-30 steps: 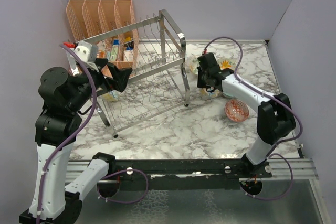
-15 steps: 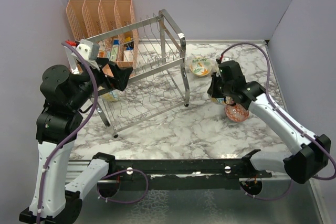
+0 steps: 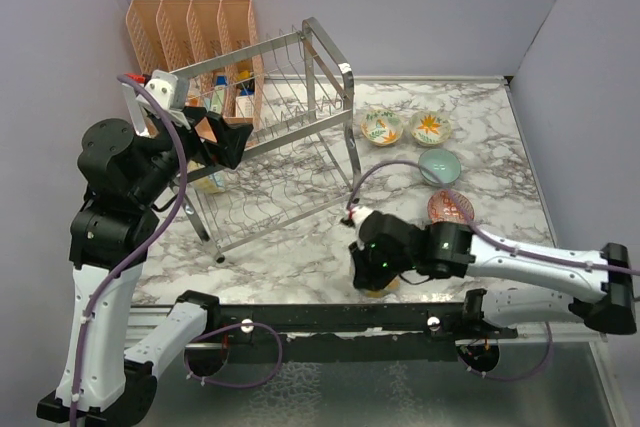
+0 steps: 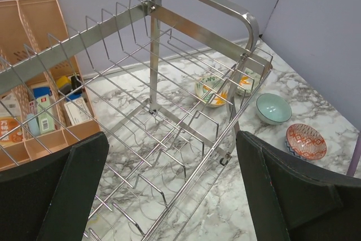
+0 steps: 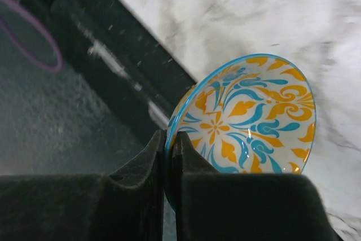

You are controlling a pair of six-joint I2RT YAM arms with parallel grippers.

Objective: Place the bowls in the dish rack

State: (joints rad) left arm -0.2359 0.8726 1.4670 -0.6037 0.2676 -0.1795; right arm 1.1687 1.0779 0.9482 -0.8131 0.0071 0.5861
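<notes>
Right wrist view showed the right gripper (image 5: pixel 168 142) pinched on the rim of the yellow-teal bowl (image 5: pixel 248 117) near the table's (image 3: pixel 300 237) front edge, though contact with the table could not be determined. The left gripper (image 4: pixel 169 162) was spread wide above the dish rack (image 4: pixel 169 83). Four other bowls (image 3: pixel 440 165) lay right of the rack, two partly screened by wires.

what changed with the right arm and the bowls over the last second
The right arm swung back from among the far bowls to the near edge of the table, its jaws shut on the rim of the yellow-teal bowl. The left arm, the dish rack and the four other bowls stayed put.
</notes>
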